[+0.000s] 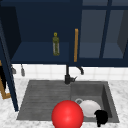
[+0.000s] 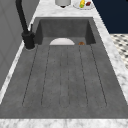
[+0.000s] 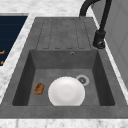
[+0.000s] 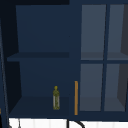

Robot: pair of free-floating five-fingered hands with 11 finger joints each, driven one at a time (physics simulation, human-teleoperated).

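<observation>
My right hand (image 1: 101, 117) hangs over the basin's near right corner, a black lump; I cannot tell whether its fingers are curled. At its ten o'clock, touching in the front view, one smooth round white plate (image 1: 89, 108) lies in the rough grey stone sink (image 1: 45, 95), with one brown sponge (image 3: 39, 88) beside it. One glossy red ball (image 1: 67, 115) sits at nine o'clock. One green glass bottle (image 1: 56, 45) stands on the cabinet shelf.
</observation>
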